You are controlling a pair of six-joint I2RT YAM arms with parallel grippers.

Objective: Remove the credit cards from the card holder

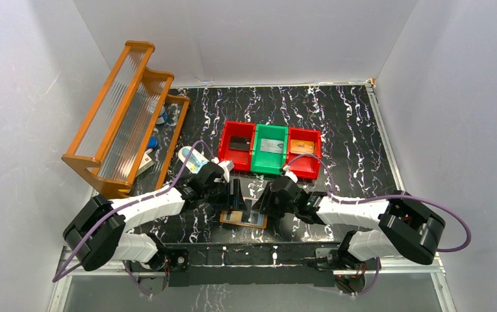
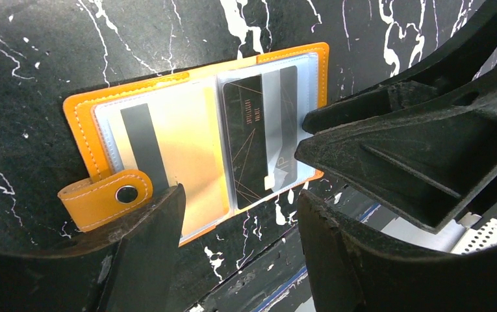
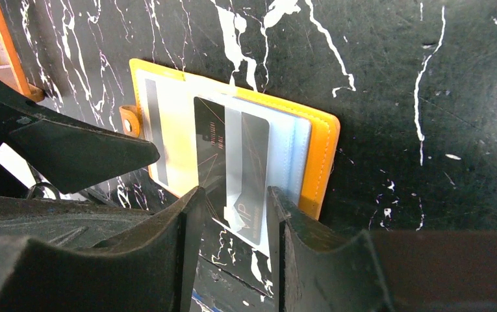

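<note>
Two robot arms are working over the open orange card holder point(image 2: 83, 123), which is lying flat on the black marbled table point(image 2: 31, 58) close to its near edge, in front of a row of red and green bins point(image 1: 268, 169). The right gripper point(image 3: 236, 195) is bracketing a dark card point(image 3: 252, 162) that is lying within the holder's edges. Its lower corner, lettered "VIP", is showing between the fingers point(image 3: 174, 247). The jaws are standing partly closed on either side of the card, but we cannot tell whether they are actually pinching it, because the fingertips are covering its edges.

The left gripper point(image 2: 239, 198) is hovering with its jaws spread wide and holding nothing. One finger point(image 2: 141, 247) is overlapping the holder's near edge beside the snap tab point(image 2: 102, 195) — whether it is pressing down is hard for us to judge. A second, cream-yellow card point(image 2: 187, 149) with a black stripe is sitting under the clear sleeve on the holder's other half (glare is washing out its face).

From above, we are seeing both grippers masking most of the holder — only its near strip is showing. A wooden rack point(image 1: 125, 117) is standing at the left, its contents too small to make out.
</note>
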